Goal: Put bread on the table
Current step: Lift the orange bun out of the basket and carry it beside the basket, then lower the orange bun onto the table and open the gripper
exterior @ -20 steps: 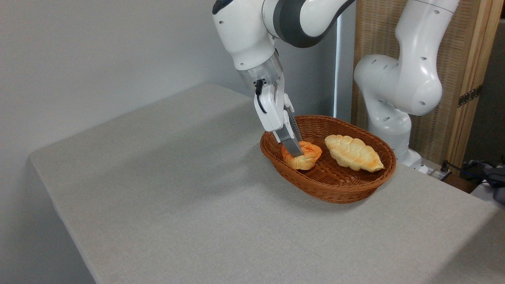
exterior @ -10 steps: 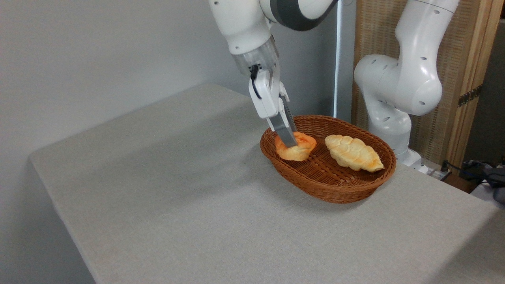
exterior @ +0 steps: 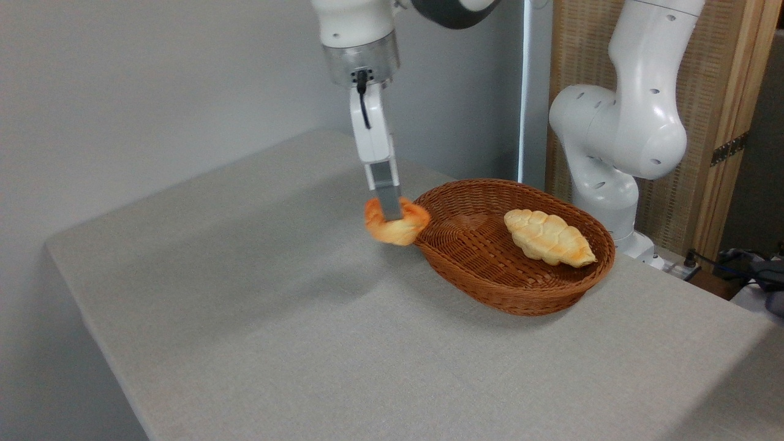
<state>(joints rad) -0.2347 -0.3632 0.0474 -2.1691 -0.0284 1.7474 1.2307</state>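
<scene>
The table (exterior: 294,318) fills most of the fixed camera's view, covered in plain light-grey woven cloth with a rounded corner at the far left. Its left edge runs from that corner down toward the near bottom of the picture. A pale grey wall (exterior: 122,92) stands behind it on the left. On the far right are a wooden screen with woven panels (exterior: 723,122) and dark cables (exterior: 747,260) low down by the table's right edge.

A brown oval wicker basket (exterior: 527,294) sits on the cloth right of centre. Inside it, toward its right end, lies a pale-yellow braided loaf (exterior: 548,237). The left half of the basket's floor is bare weave.

The white arm's base and lower joints (exterior: 625,135) stand behind the basket, to the far right. The gripper (exterior: 389,211) points straight down, just left of the basket's left rim. It is closed on the bread (exterior: 396,225), a small orange-golden bun, with one grey finger (exterior: 386,195) showing in front of it. The bread hangs in the air above the cloth, just beside the outside of the rim, and is slightly blurred. Its soft shadow falls on the cloth below and to the left.

From the bread toward the left and near edges, the cloth is open and bare.
</scene>
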